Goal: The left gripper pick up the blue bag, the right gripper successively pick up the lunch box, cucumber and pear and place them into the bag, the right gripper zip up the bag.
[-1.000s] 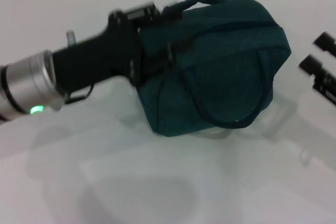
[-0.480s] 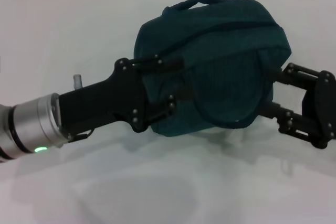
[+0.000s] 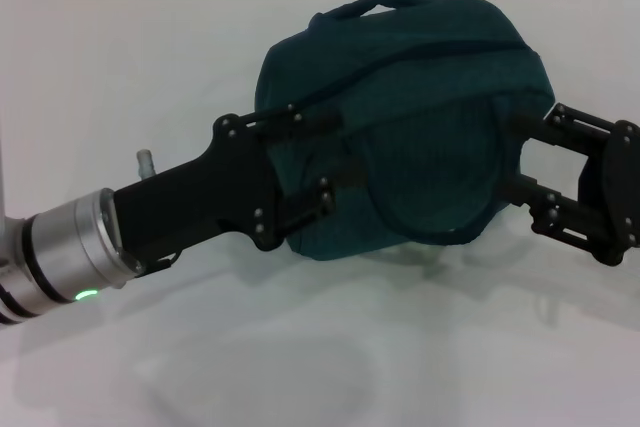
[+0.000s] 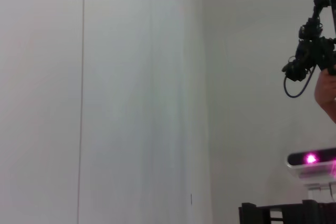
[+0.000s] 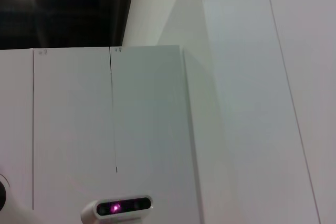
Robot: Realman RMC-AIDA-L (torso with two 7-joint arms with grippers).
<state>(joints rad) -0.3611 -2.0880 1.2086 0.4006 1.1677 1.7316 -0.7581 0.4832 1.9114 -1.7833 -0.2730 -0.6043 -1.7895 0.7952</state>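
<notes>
- Blue bag (image 3: 420, 117), a dark teal soft fabric tote with loop handles, sits on the white table (image 3: 130, 77), bulging and rounded; one handle loop arches over its top, the other lies flat against the near face.
- A dark seam line, likely the zipper, runs across the upper part of the bag; cannot tell whether it is closed along its full length.
- Left gripper (image 3: 325, 157), a black two-fingered claw on a silver wrist with a green light, reaches in from the left; its jaws are spread, one finger along the bag's upper left edge, the other over the lower left side, both in the air above the fabric.
- Right gripper (image 3: 520, 155), a black claw, comes in from the right; jaws spread, upper finger at the bag's right shoulder, lower finger near its bottom right corner, the bag's right end below them.
- Bag is below the two grippers.
- Lunch box, cucumber and pear: not visible.
- Both wrist views show mostly pale walls and a small device with a pink light (image 5: 116, 207).
</notes>
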